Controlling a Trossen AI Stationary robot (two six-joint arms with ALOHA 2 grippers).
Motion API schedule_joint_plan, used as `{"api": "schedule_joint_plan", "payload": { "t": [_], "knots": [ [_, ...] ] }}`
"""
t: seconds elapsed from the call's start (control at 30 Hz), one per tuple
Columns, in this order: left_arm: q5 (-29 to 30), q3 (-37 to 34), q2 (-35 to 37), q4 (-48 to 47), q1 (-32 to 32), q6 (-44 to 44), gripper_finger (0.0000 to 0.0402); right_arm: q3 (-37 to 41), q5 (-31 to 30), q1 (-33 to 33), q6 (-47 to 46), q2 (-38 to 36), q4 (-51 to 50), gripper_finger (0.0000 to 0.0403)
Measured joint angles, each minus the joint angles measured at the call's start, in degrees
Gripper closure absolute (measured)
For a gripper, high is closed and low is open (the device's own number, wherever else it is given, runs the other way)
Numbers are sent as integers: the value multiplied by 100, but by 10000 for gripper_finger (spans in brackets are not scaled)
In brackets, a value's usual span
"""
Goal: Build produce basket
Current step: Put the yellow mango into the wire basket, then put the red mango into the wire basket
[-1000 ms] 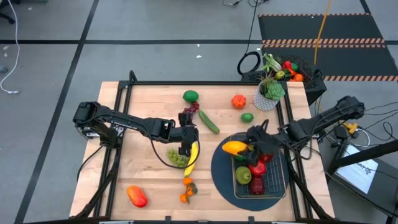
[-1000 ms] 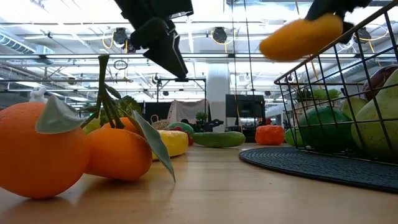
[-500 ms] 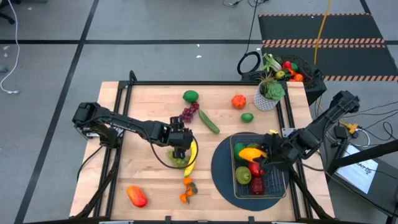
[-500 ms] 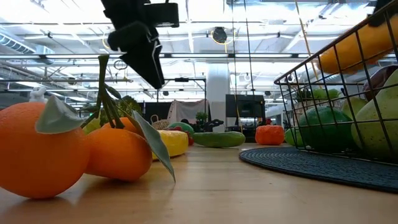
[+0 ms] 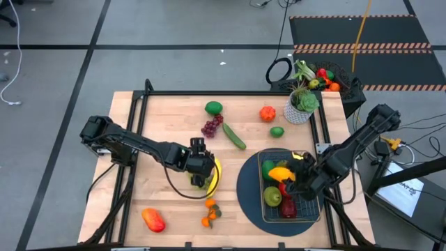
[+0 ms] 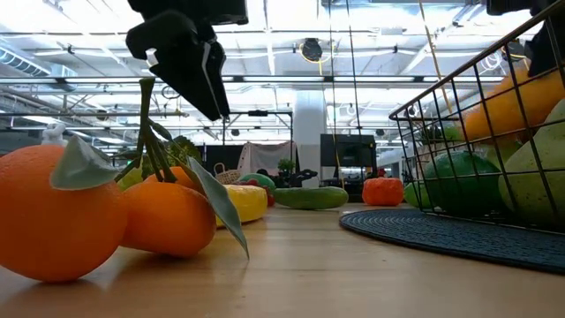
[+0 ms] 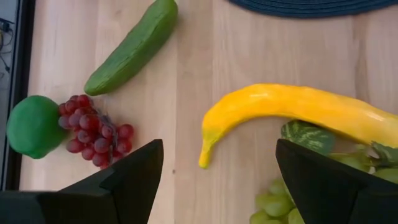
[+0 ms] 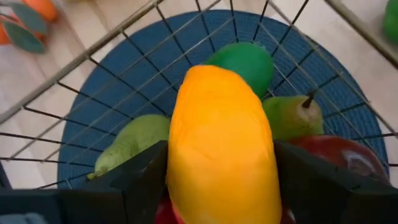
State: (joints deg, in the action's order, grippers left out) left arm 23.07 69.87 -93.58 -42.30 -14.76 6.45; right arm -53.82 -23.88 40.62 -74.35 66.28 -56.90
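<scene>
While the right gripper (image 8: 217,205) is lowered into the basket (image 5: 317,209) with fingers opening around a yellow-orange fruit (image 8: 221,149), the banana (image 7: 298,109) is straddled crosswise on the bench by the nearer left gripper (image 7: 217,180), fingers apart.

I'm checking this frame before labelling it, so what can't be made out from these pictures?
- Right gripper: in the right wrist view the yellow-orange fruit fills the gap between the fingers, hiding whether they grip it.
- Basket bottom: high view, covered by piled fruit and the right arm.
- Green grapes: left wrist view, cut off by the edge.
- Bin contents: high view, too small to name.
</scene>
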Motion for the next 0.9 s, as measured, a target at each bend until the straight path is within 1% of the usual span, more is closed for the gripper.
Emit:
{"api": "schedule_joint_plan", "payload": {
  "t": [0.2,0.3,0.47,0.67,0.9],
  "knots": [
    [0,2,0,0,-2,42,89,4,-4,0,4,-32,7,86],
    [0,2,0,-54,-2,130,89,4,-2,0,78,-159,88,83],
    [0,2,0,-334,-73,280,89,4,-69,0,559,-426,445,88],
    [-3,2,0,-815,-353,759,89,4,-588,0,1139,-741,763,88],
    [-117,4,0,-1619,-977,1935,89,4,-1198,-2,2112,-896,1488,89]
  ]
}}
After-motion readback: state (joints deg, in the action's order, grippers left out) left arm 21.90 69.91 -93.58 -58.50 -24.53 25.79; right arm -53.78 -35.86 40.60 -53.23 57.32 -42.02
